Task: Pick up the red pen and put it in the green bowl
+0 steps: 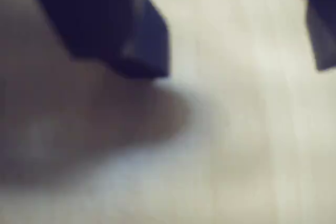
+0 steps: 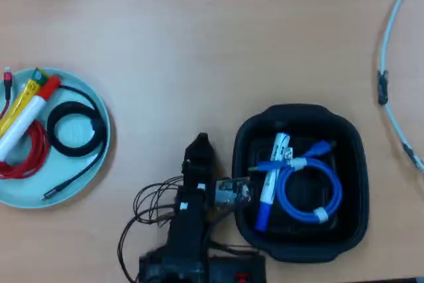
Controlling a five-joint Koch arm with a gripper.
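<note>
The green bowl [image 2: 99, 107] sits at the overhead view's left edge. The red pen [image 2: 28, 118] already lies inside it, beside coiled cables. I judge the pen light, rigid and slick; I'd grip it mid-barrel. The gripper [image 1: 239, 72] hangs low over the bare wooden table [image 2: 218, 38], jaws spread wide, holding nothing.

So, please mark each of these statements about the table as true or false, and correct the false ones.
1. The red pen lies in the green bowl. True.
2. The gripper holds the red pen. False: in the wrist view only bare table shows between its jaws.
3. A blue cable lies in the black tray. True.
4. The blue-capped marker lies in the green bowl. False: it lies in the black tray.
5. The green bowl holds a coiled black cable. True.
</note>
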